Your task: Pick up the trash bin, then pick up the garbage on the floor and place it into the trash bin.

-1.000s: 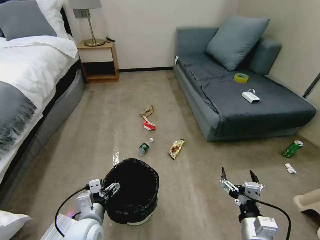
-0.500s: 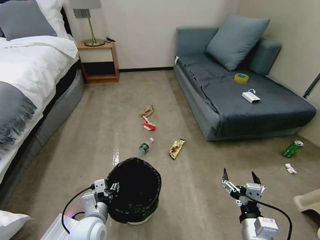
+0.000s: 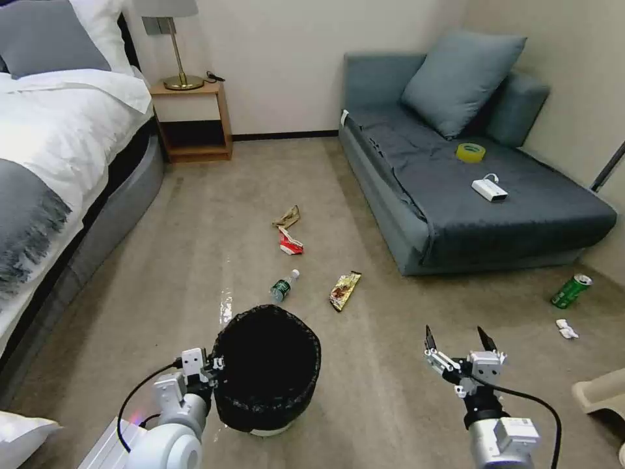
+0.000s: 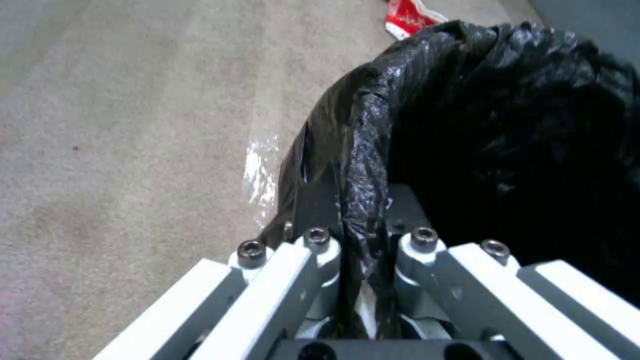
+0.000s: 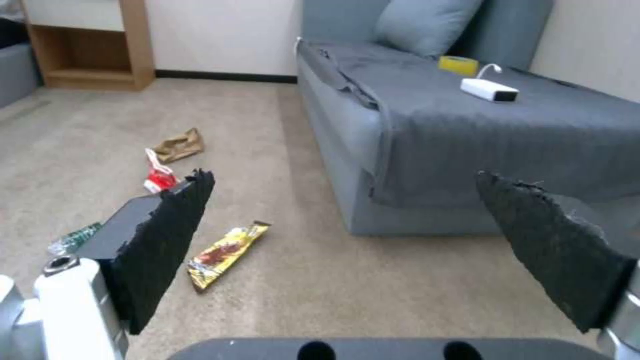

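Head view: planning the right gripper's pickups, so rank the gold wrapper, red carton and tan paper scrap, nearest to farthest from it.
From the open right gripper:
1. Gold wrapper, ahead toward its left.
2. Red carton, farther out.
3. Tan paper scrap, just beyond the carton.

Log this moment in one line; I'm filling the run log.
left end effector: shut on bin rim | right end effector: open, free | wrapper: on floor

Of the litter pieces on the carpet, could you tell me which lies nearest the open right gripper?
The gold-brown snack wrapper: it lies just ahead of the right gripper, nearer than the bottle, carton or paper scrap.
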Tool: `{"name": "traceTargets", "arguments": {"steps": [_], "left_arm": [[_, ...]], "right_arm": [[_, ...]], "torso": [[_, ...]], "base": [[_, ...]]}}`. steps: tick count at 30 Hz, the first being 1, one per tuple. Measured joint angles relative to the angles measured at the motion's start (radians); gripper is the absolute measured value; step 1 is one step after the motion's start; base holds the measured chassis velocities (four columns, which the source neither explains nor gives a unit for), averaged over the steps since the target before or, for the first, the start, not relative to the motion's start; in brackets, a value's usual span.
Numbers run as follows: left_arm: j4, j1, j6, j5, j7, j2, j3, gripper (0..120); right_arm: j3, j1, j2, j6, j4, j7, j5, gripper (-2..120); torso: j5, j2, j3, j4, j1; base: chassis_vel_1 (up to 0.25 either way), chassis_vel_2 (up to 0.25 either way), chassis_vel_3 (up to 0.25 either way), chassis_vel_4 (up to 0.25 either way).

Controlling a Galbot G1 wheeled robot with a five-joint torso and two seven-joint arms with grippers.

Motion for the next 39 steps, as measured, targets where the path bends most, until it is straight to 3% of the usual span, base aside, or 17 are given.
{"name": "traceTargets", "arguments": {"steps": [3,4,9,18,28,39], "left_arm": [[0.0,0.0,0.0,0.0,0.0,0.0,0.0,5],[-0.046,0.026,0.001,-0.022,0.002,0.008,-0.025,5],[-0.098,0.051,0.007,-0.051,0.002,0.015,-0.055,5],[-0.142,0.061,0.014,-0.086,-0.003,0.013,-0.117,5],[-0.156,0.053,0.013,-0.113,-0.004,-0.002,-0.16,5],[-0.181,0.015,0.036,-0.199,-0.015,0.004,-0.256,5]], "right_arm": [[0.0,0.0,0.0,0.0,0.0,0.0,0.0,100],[-0.014,0.021,-0.041,0.0,-0.017,-0.019,0.047,100],[-0.042,0.031,-0.066,-0.008,-0.027,-0.034,0.056,100],[-0.065,0.041,-0.087,-0.014,-0.032,-0.045,0.047,100],[-0.068,0.043,-0.109,-0.056,-0.009,-0.049,0.05,100],[-0.068,0.048,-0.119,-0.069,-0.002,-0.067,0.046,100]], "torso": [[0.0,0.0,0.0,0.0,0.0],[0.0003,0.0,0.0,0.0002,0.0],[0.0002,0.0,0.0,0.0,0.0],[0.0002,0.0,0.0,0.0001,0.0],[0.0001,0.0,0.0,0.0001,0.0],[0.0001,0.0,0.0,0.0001,0.0]], "base": [[0.0,0.0,0.0,0.0],[0.0,0.0,0.0,0.0],[0.0,0.0,0.0,0.0],[0.0,0.0,0.0,0.0],[0.0,0.0,0.0,0.0],[0.0,0.0,0.0,0.0]]}}
